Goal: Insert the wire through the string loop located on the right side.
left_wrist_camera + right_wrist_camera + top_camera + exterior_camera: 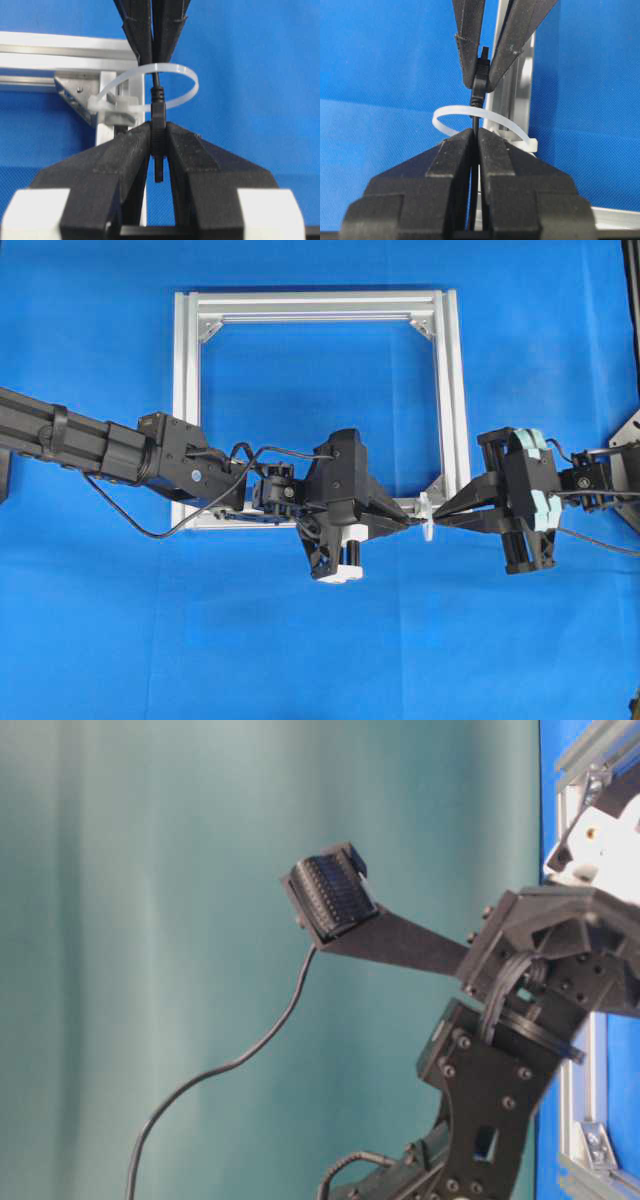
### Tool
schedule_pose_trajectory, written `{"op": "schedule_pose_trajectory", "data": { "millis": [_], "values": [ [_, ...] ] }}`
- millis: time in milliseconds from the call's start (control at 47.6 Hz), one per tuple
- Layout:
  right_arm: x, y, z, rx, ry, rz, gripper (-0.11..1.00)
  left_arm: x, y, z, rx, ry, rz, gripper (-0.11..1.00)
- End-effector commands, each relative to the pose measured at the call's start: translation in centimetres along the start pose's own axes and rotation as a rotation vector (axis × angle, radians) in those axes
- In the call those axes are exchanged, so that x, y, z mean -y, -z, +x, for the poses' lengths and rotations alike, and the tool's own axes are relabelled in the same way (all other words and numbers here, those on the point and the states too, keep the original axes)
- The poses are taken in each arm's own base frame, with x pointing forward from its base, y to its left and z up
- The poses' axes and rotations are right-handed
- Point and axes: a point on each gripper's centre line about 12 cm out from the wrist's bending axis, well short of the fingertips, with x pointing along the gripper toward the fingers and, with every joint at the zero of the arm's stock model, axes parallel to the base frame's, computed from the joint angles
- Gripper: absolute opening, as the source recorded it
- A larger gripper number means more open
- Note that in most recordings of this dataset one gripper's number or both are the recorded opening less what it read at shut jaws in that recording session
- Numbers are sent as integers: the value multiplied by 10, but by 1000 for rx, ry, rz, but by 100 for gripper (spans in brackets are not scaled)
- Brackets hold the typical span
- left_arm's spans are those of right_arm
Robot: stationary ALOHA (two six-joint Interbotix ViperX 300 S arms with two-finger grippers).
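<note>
In the left wrist view my left gripper (158, 131) is shut on the wire's dark plug (158, 107), whose tip pokes back between the fingers. The thin black wire (474, 116) runs from the plug through the whitish string loop (187, 82) to my right gripper (475, 134), whose fingers pinch it just on the other side of the loop (442, 120). Seen from overhead, the left gripper (412, 523) and right gripper (440, 517) meet tip to tip at the loop (426, 512), by the frame's lower right corner.
The square aluminium frame (190, 390) lies on the blue cloth, the loop's white stem fixed at its corner bracket (75, 95). The left arm reaches across the frame's lower bar. A thin black cable (600, 542) trails off to the right behind the right gripper.
</note>
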Motion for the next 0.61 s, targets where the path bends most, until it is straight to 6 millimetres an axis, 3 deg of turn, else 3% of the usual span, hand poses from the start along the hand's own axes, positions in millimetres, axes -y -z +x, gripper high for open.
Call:
{"op": "schedule_pose_trajectory", "data": {
  "millis": [0, 84, 210, 315, 588],
  "values": [
    [-1, -8, 1, 20, -4, 2, 10, 4, -19, -1, 53, 11, 3, 8],
    [-1, -8, 1, 21, -3, 4, 29, 4, -19, -1, 53, 11, 3, 8],
    [-1, -9, 1, 23, -3, 4, 68, 4, -18, -3, 51, 10, 4, 8],
    [-1, -9, 1, 23, -3, 6, 94, 5, -17, -5, 46, 12, 6, 8],
    [-2, -11, -1, 35, -6, 5, 95, 7, -7, -36, 22, 17, 13, 8]
  ]
}}
